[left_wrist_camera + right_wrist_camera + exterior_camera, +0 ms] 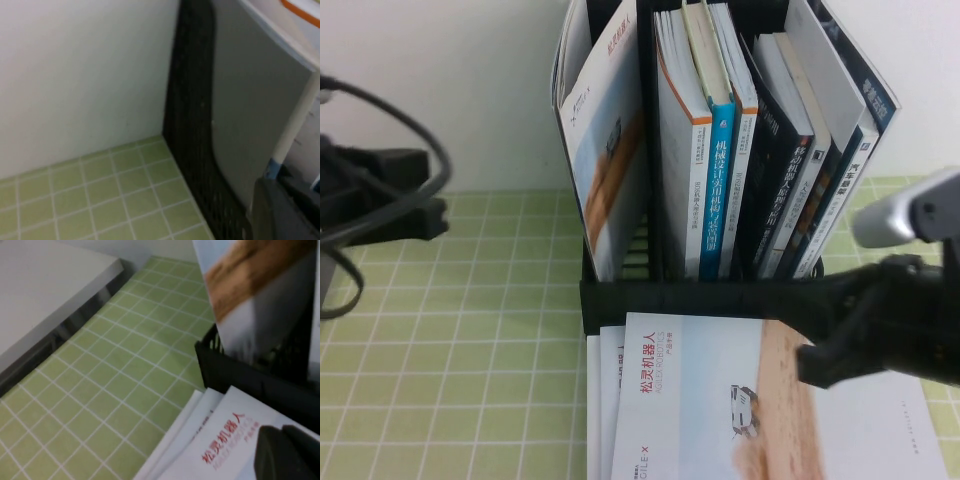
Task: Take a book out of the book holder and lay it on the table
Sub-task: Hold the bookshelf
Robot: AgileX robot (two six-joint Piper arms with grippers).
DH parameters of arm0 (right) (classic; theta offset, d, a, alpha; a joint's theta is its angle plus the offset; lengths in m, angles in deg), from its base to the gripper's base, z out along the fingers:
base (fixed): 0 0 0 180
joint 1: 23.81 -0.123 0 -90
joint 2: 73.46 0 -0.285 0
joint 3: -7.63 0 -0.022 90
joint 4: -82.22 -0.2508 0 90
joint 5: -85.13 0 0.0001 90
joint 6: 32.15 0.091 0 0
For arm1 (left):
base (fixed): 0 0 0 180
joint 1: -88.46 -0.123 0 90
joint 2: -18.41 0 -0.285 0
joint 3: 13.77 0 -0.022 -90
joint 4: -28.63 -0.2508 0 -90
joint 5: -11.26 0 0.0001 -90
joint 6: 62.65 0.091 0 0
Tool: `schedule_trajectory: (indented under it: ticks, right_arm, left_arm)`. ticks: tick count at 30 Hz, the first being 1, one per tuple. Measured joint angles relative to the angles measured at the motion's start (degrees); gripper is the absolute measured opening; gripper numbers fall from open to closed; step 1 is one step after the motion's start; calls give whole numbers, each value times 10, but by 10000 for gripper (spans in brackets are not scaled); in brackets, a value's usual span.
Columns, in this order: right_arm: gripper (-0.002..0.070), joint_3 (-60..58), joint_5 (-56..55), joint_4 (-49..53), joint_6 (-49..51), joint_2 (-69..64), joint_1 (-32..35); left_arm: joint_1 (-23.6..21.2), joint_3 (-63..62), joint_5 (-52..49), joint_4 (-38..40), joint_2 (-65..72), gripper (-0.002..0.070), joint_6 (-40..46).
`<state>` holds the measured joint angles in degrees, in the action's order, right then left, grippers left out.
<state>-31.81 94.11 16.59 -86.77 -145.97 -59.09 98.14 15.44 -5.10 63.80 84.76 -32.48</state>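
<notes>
A thin white-and-pale-blue booklet (760, 400) is seen flat on the green checked worktop (460, 330) at lower centre, before the black plastic rack (620, 300), under the right gripper (830, 355), whose state cannot be told, so little seems left; the left gripper (420, 215) is moving at left, state likewise unclear.

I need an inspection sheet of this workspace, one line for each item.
Surface: table, green checked cloth.
Job's things: book holder upright at the back; books leaning in its left compartment; several copies stacked flat in front, top book face up.
Clutter: other books in the middle and right compartments.
Grippers: right gripper over the top book; left gripper at the left edge, apart from the holder.
Cables: black cable looped by the left arm.
Surroundings: white wall behind.
</notes>
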Motion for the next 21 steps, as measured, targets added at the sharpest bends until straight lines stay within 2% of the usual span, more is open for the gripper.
schedule_trajectory:
  ticks: [4, 11, 14, 21]
  right_arm:
    - [-2, 65, -35, -100, -123, -88, -35]
    - [-1, 178, -50, -161, -161, -197, -40]
    - [-1, 205, -51, -171, -163, -219, -40]
    - [-1, 242, -51, -178, -178, -249, -40]
  left_arm:
    - [21, -70, -23, 108, 87, -3, 179]
    - [23, -152, -109, 290, 196, -3, 399]
    - [23, -158, -120, 331, 214, -3, 446]
    - [23, -159, -112, 349, 219, -3, 479]
